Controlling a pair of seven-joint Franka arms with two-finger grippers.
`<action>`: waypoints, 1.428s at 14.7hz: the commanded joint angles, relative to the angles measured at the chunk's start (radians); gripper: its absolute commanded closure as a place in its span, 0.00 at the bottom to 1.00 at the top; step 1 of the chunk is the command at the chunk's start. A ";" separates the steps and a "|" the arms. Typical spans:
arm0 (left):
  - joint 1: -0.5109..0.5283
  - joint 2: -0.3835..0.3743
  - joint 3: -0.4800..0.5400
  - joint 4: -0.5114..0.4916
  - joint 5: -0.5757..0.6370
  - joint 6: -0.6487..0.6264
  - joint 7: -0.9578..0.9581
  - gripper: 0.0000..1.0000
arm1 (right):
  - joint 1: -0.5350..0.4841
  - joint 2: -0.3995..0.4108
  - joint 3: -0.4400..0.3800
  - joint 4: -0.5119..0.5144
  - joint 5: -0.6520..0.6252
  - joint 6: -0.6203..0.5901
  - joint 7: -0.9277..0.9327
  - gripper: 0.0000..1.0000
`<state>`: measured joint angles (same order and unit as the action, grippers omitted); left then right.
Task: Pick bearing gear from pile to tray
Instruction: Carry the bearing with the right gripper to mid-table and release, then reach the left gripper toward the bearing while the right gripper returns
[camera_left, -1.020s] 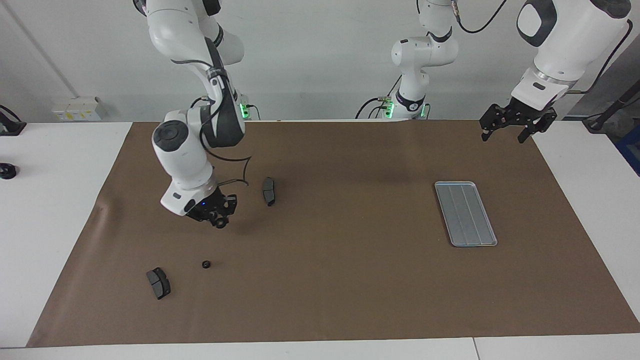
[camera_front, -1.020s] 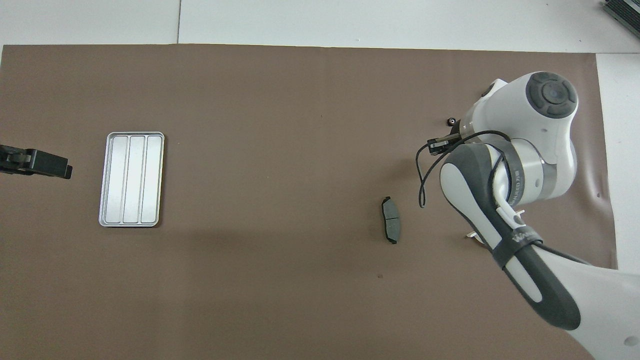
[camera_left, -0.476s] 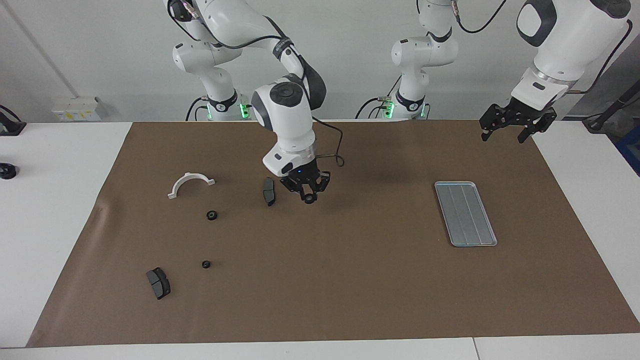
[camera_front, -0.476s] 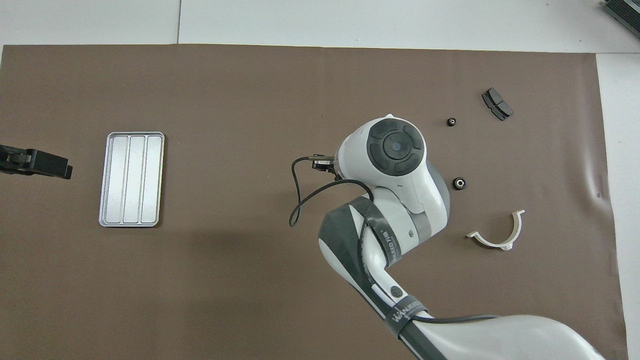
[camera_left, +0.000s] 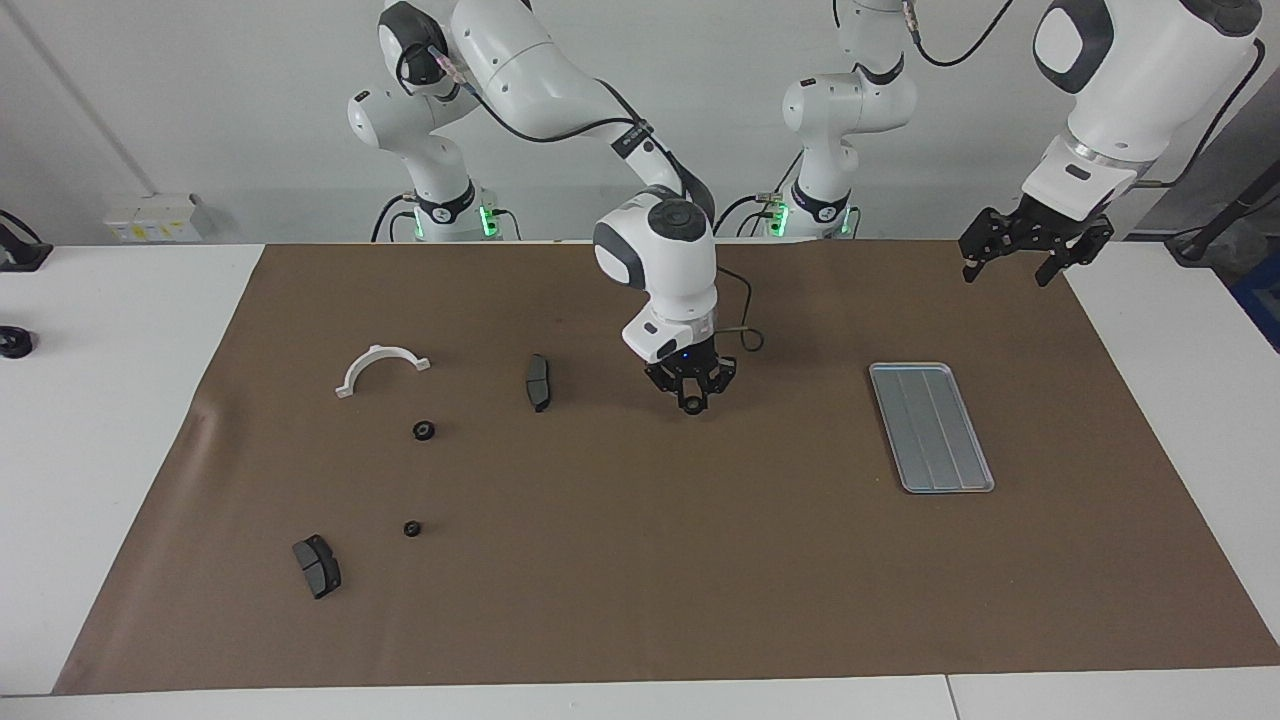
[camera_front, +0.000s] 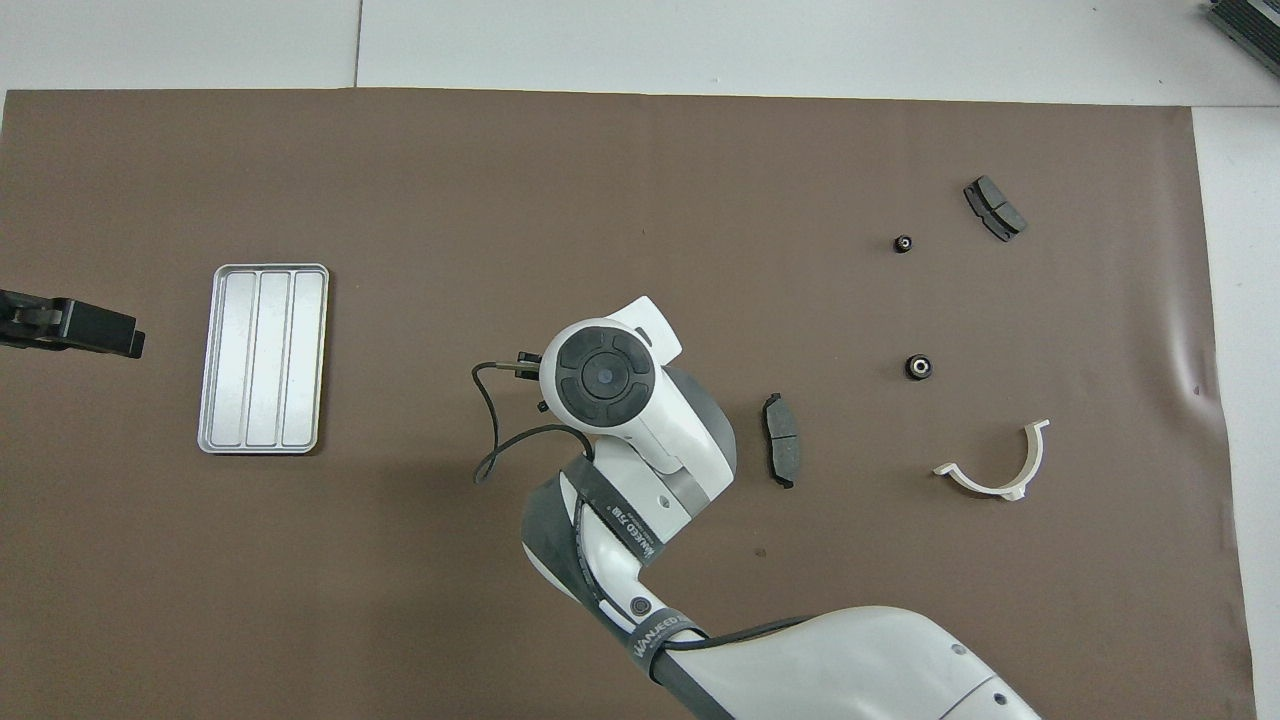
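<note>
A small black gear (camera_left: 692, 403) is held between the fingertips of the right hand (camera_left: 692, 400), which is closed on it and hangs over the bare brown mat (camera_left: 640, 560) in the middle of the bench, between the pile and the tray (camera_left: 931, 427). A second ago this hand was low over the pile at the right arm's end, hiding the white bracket (camera_left: 381, 367) and one gear; half a second ago it was beside the upright brake pad (camera_left: 538, 381). It has since been carried further toward the tray, which is still empty and unmoved at the left arm's end.

With the arm gone from over them, the pile's parts are all seen again and lie as before: the bracket nearest the robots, a gear (camera_left: 424, 431) just farther out, a smaller gear (camera_left: 411, 528) farther still, and a second brake pad (camera_left: 316, 566) near it, toward the mat's edge.

The left hand (camera_left: 1035, 250) waits, unchanged, raised over the mat's corner near the tray, its fingers spread apart and holding nothing.
</note>
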<state>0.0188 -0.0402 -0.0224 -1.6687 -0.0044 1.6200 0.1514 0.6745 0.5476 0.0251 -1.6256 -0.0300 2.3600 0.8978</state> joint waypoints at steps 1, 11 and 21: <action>0.012 -0.004 -0.004 0.007 -0.019 -0.017 0.010 0.00 | -0.004 0.014 -0.004 0.012 -0.022 0.018 0.023 0.90; 0.012 -0.004 -0.004 0.007 -0.019 -0.017 0.010 0.00 | -0.019 -0.021 -0.016 0.004 -0.096 -0.014 0.047 0.00; -0.005 -0.004 -0.008 -0.005 -0.017 0.038 0.008 0.00 | -0.373 -0.344 -0.013 -0.233 -0.062 -0.231 -0.584 0.00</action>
<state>0.0185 -0.0402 -0.0251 -1.6687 -0.0045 1.6279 0.1514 0.3672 0.2530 -0.0081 -1.7540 -0.1044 2.1016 0.4508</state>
